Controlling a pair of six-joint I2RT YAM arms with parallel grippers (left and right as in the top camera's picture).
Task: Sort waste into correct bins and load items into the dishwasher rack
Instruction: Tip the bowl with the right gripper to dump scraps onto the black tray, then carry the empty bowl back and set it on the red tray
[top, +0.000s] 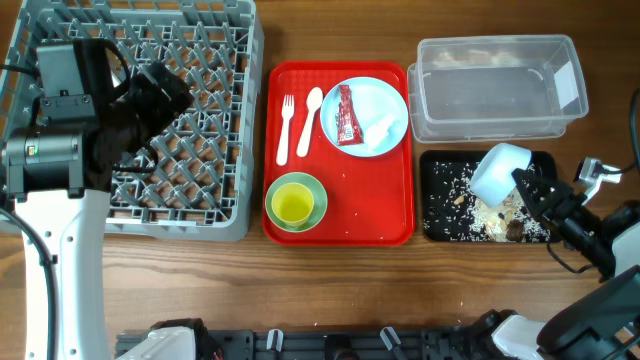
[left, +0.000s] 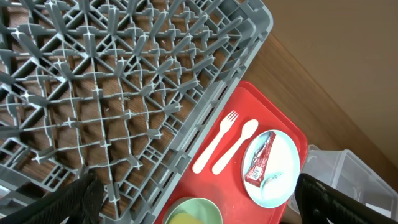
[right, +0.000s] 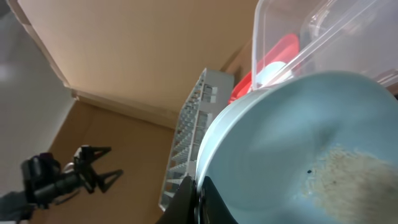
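1. The dishwasher rack (top: 215, 170) is empty. My left claw (left: 199, 196) hangs above it, spread wide and holding nothing, likely waiting for dishes.
2. The black tray (top: 437, 165) takes the food waste.
3. My right claw (top: 528, 188) pinches the rim of the light-blue bowl (top: 498, 172), which is tilted over that tray so the scraps slide out.
4. Rice grains (top: 445, 195) lie scattered in the tray.

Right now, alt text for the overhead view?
The right pincer holds a light-blue bowl tilted over the black tray, rice grains scattered inside. The left pincer hovers open above the grey rack; a red tray holds other dishes.
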